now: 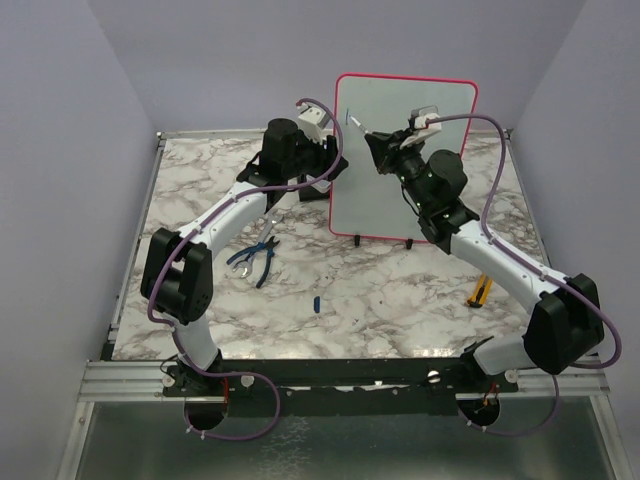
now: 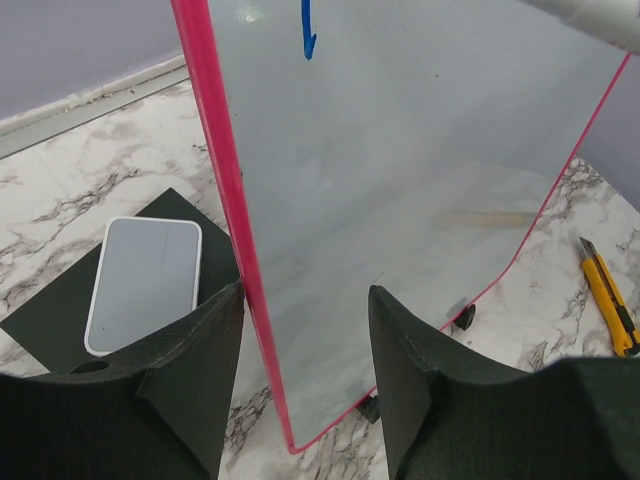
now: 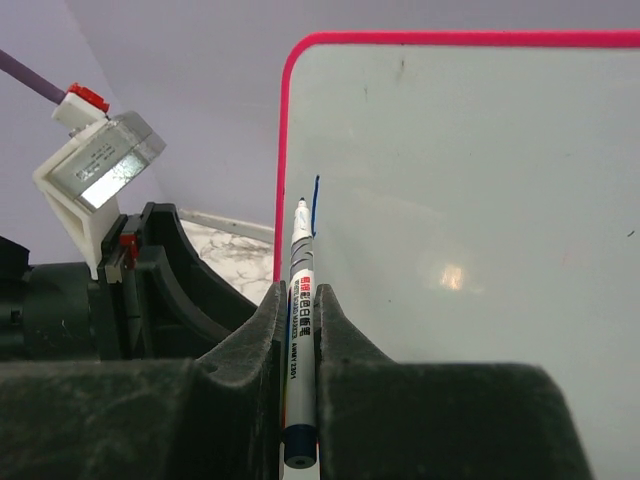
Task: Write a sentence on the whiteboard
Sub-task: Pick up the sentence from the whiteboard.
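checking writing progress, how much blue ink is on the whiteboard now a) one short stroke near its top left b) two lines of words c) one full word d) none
a: the whiteboard shows only one short blue stroke near its top left corner, beside the tip of the marker pinched in the right gripper.

Both arms reached forward and inward; left gripper point(image 2: 305, 295) stood open, right gripper point(image 3: 300, 298) pinched a marker pen point(image 3: 300, 255).
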{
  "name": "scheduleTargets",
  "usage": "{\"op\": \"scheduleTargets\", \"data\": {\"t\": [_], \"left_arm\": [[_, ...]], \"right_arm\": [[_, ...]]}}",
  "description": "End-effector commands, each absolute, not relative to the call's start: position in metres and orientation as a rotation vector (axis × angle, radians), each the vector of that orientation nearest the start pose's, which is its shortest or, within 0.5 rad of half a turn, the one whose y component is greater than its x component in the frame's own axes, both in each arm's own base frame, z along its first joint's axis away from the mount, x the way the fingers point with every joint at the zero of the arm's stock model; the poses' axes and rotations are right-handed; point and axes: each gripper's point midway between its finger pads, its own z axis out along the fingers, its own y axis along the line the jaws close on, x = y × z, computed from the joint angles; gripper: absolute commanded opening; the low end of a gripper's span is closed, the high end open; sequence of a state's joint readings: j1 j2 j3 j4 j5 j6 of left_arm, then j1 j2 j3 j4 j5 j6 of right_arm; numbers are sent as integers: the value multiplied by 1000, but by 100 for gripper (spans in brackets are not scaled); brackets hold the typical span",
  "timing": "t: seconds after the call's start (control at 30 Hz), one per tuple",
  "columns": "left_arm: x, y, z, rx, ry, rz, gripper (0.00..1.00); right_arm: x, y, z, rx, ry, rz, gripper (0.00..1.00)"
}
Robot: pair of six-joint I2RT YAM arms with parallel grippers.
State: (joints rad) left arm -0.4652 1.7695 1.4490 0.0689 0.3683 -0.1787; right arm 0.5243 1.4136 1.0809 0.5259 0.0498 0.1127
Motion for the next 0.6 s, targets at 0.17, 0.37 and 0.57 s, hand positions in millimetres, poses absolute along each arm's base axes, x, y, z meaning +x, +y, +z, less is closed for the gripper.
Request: {"op": "scheduleTargets", "data": {"t": [0.17,0.37,0.57], "left_arm": [[448,-306,254,538,1799,-790,54],[448,-305,254,540,1798,-789,54],[448,-305,254,540,1799,-786,54]], "right_arm": [[428,243,387,-255,1294,475,1],[436,245,386,-255,1302,459,1],[442,245,384,-245,1305,440,1]]}}
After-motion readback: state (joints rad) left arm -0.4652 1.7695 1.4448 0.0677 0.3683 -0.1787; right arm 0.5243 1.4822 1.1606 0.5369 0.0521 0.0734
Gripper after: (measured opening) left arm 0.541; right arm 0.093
